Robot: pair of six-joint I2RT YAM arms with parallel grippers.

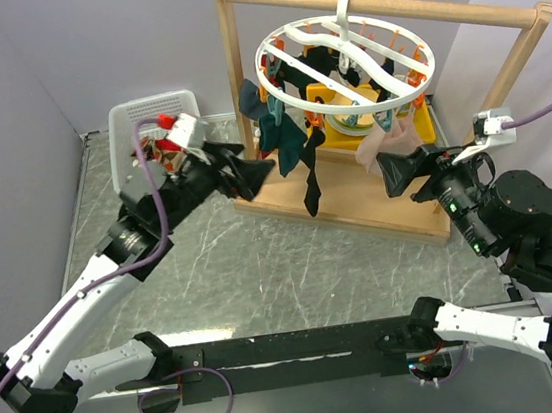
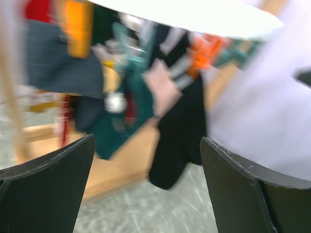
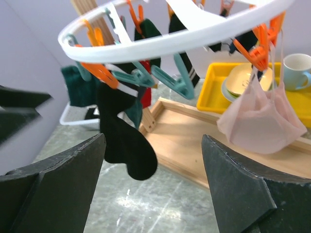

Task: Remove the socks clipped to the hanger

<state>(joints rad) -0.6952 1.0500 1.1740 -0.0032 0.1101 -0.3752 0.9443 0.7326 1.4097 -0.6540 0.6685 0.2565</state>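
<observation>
Reach step: your left gripper (image 1: 252, 174) and right gripper (image 1: 400, 173) both gape empty either side of the white round plastic hanger (image 3: 160, 41), mixed fabric socks (image 3: 121, 141) clipped beneath; next, probably (left view blurred), close on one sock and tug it off its orange clip (image 3: 99, 73).

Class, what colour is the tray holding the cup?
The tray is yellow, best seen in the right wrist view.
</observation>
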